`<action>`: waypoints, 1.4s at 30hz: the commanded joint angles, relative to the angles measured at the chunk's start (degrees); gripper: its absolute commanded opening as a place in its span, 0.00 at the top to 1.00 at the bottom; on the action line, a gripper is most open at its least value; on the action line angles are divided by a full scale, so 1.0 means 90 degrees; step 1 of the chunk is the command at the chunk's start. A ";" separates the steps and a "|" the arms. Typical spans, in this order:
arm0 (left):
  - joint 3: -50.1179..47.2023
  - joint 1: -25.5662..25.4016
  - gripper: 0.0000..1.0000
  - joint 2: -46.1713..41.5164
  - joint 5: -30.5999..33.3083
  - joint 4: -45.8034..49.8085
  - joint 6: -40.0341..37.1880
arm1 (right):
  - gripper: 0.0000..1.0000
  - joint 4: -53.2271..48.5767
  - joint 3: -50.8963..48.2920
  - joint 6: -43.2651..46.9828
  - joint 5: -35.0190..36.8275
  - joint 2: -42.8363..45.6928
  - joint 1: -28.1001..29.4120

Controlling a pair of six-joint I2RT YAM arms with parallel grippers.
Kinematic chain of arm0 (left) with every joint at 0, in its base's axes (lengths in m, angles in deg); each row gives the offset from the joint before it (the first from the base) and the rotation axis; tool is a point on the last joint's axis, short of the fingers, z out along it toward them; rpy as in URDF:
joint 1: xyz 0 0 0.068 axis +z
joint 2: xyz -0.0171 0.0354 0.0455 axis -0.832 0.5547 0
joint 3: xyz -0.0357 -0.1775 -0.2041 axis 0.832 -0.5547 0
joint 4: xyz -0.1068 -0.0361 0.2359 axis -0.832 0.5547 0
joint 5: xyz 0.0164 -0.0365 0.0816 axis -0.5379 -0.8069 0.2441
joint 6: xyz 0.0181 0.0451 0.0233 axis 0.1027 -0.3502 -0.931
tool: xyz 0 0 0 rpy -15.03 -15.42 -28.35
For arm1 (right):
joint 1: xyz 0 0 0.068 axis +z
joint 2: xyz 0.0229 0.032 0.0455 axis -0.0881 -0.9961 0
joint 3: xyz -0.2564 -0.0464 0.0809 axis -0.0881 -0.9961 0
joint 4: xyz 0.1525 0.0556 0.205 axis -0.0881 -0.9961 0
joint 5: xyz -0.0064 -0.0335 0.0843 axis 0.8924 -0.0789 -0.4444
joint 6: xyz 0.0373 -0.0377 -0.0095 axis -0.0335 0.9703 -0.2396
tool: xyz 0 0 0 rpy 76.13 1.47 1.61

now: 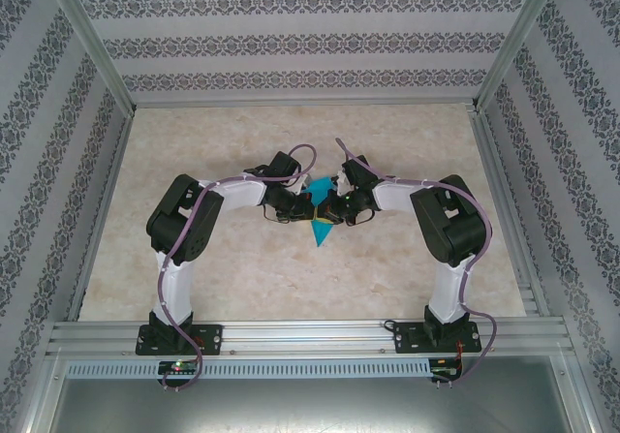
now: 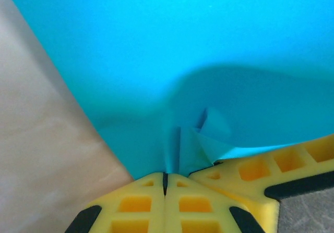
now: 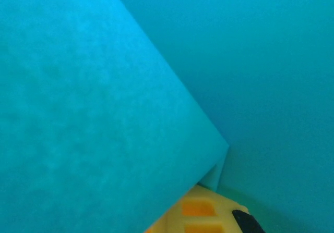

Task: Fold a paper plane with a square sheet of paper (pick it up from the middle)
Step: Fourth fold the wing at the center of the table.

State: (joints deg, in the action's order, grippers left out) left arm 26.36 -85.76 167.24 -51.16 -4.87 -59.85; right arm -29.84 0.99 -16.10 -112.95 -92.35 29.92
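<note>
The turquoise paper [image 1: 318, 222] is held up off the table between the two grippers, near the middle of the tabletop. It is already folded, with a pointed tip hanging toward the near edge. In the left wrist view the sheet spreads wide and far, with a small crumpled fold rising just above the fingertips. In the right wrist view a straight folded edge runs diagonally down to the yellow pad [image 3: 195, 209].

The left gripper [image 1: 294, 198] comes in from the left. Its yellow fingers [image 2: 135, 207] are pressed together, pinching the paper at their seam. The right gripper [image 1: 336, 207] comes in from the right, just beside the left one. It is closed too, and the paper's fold ends at its pad, so it appears to grip the sheet. One of its yellow fingers [image 2: 261, 168] touches the paper's lower edge in the left wrist view.

Below lies the pale marbled table [image 1: 242, 278]. Patterned walls [image 1: 291, 46] stand on three sides, and an aluminium rail [image 1: 310, 336] carries the arm bases.
</note>
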 commanded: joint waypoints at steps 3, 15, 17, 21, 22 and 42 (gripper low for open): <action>-0.0009 0.0137 0.94 -0.0303 0.0051 0.0187 0.0104 | 0.95 -0.0176 -0.0031 0.0212 0.0141 -0.0100 -0.0072; 0.0027 0.0166 0.94 -0.0307 0.0032 0.0264 0.0066 | 0.95 -0.0236 -0.0006 0.0272 0.0171 -0.0070 -0.0072; 0.0014 0.0157 0.94 -0.0254 -0.0099 0.0178 0.0105 | 0.95 -0.0241 0.0015 0.0272 0.0163 -0.0071 -0.0076; -0.0012 0.0128 0.94 -0.0243 -0.0235 0.0031 0.0187 | 0.95 -0.0258 0.0056 0.0275 0.0152 -0.0071 -0.0071; -0.0004 0.0128 0.94 -0.0234 -0.0270 0.0014 0.0189 | 0.95 -0.0257 0.0068 0.0280 0.0153 -0.0079 -0.0073; -0.0105 0.0050 0.97 0.0270 -0.0268 0.0128 -0.0001 | 0.95 -0.0092 0.0036 0.0175 0.0015 0.0122 -0.0048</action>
State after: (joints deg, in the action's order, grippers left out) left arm 26.27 -84.80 167.52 -53.26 -3.95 -58.69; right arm -30.41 0.99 -14.65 -112.75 -92.35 29.92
